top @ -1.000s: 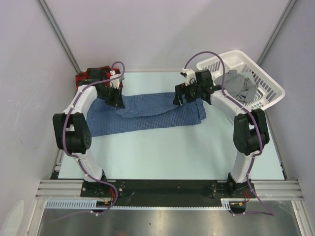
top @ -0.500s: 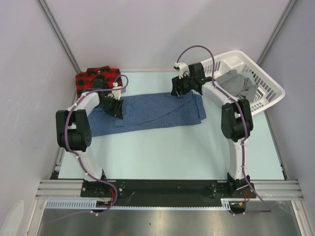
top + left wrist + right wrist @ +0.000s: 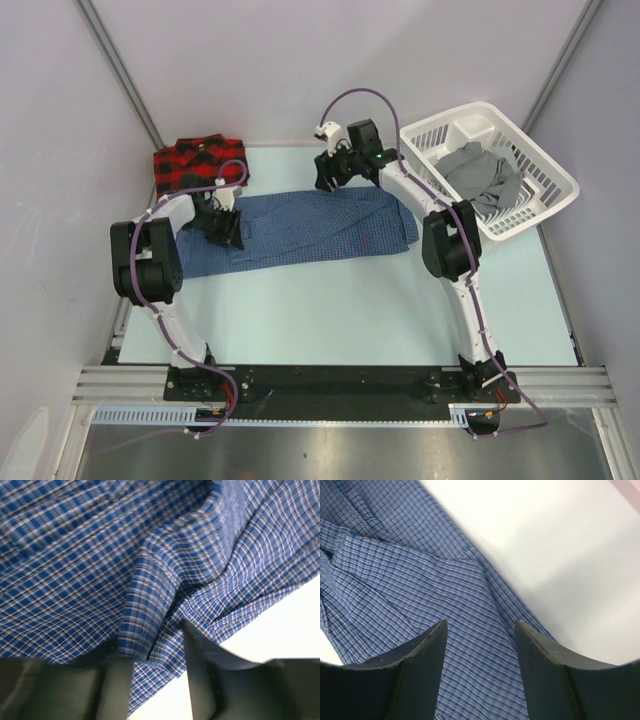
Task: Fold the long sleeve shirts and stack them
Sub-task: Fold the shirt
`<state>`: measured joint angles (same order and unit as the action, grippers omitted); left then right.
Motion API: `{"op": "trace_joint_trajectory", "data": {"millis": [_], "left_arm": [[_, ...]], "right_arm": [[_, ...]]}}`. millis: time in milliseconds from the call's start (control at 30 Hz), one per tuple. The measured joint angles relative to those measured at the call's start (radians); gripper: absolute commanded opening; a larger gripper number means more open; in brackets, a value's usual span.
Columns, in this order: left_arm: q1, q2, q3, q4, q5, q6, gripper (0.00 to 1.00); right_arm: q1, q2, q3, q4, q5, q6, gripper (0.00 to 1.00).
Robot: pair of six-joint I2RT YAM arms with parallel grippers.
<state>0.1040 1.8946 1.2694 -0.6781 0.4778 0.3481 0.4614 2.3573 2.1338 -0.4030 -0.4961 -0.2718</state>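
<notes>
The dark blue checked shirt [image 3: 310,225] lies spread lengthwise across the bench [image 3: 350,310], and the red-and-black plaid shirt [image 3: 195,160] sits in a compact bundle at the far left corner. The left pincer [image 3: 224,232] stands half-wide astride a raised fold at the blue shirt's left end. The right pincer [image 3: 328,180] hangs wide and empty over its far edge.

The near half of the table [image 3: 330,310], between the blue shirt [image 3: 310,225] and the arm bases, lies bare and open from either side. The blue shirt spans the middle, with the left gripper [image 3: 225,231] low on its left end and the right gripper [image 3: 328,178] at its far edge. The red plaid shirt [image 3: 195,160] and the white basket [image 3: 540,150] fill the far corners, leaving a bare strip between them.
</notes>
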Motion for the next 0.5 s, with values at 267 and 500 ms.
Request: {"op": "trace_joint_trajectory", "data": {"millis": [267, 500], "left_arm": [[0.018, 0.014, 0.001, 0.002, 0.017, -0.007, 0.13], [0.019, 0.014, 0.002, -0.016, -0.011, 0.006, 0.46]], "right_arm": [[0.023, 0.027, -0.012, -0.035, 0.034, -0.019, 0.53], [-0.009, 0.025, -0.110, -0.035, 0.078, -0.028, 0.48]]}}
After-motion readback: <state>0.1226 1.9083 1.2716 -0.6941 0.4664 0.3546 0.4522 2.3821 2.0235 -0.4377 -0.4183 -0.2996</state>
